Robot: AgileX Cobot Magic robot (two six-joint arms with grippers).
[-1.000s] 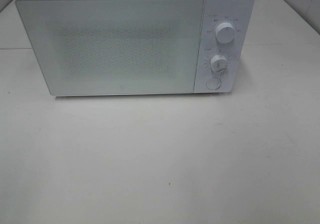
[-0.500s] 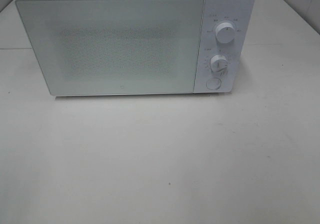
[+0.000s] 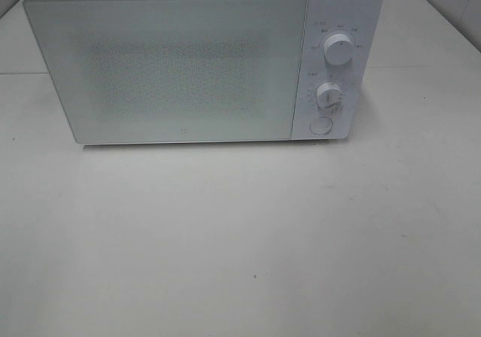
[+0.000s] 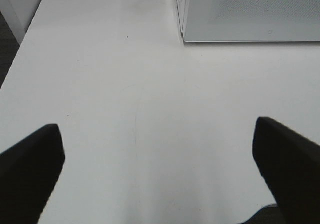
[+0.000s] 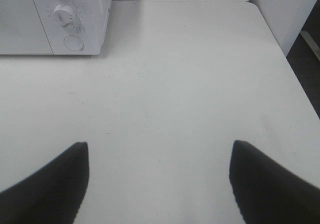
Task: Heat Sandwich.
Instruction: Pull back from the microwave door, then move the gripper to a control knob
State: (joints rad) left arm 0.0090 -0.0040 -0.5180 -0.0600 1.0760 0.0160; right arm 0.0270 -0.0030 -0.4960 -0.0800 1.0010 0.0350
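Hovering over the plain white surface (image 3: 240, 239) with left black fingers (image 4: 30, 169) and right black fingers (image 5: 45, 184) spread wide, facing the boxy white microwave (image 3: 180, 66), door shut.

The exterior high camera hangs above the desk (image 3: 240, 239) and looks down and forward at the front of the microwave (image 3: 334, 21), near enough that it fills the upper half of the view. The left wrist camera is low over the desk, faces its far edge, and takes in the desk's left edge and the lower left corner of the door (image 4: 250, 11). The right wrist camera faces the same way and takes in the right edge and the lower knob (image 5: 64, 15). All three share the microwave's front.
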